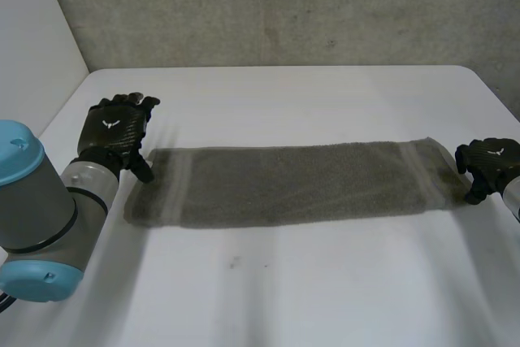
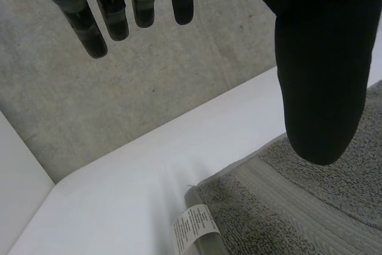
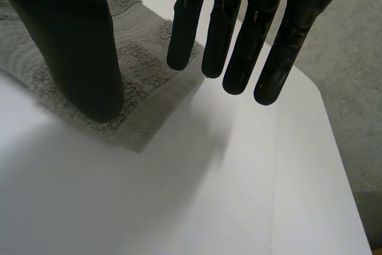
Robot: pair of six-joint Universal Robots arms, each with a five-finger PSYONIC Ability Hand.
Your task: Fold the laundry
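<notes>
1. Lying flat on the white table (image 1: 284, 298): a long grey terry towel (image 1: 292, 184), long axis running side to side between the two arms.
2. The left hand (image 1: 118, 129) sits at the towel's left short end and the right hand (image 1: 487, 164) at its right short end, so each arm is nearest its own end.
3. The left hand is open, the right about half open, thumbs apart, nothing pinched.
4. The left thumb hangs over the corner by the white care label (image 2: 194, 226). The right thumb hangs over a corner of the right end.
5. Likely next: pinch a corner each, then carry one end along the long axis onto the other.
</notes>
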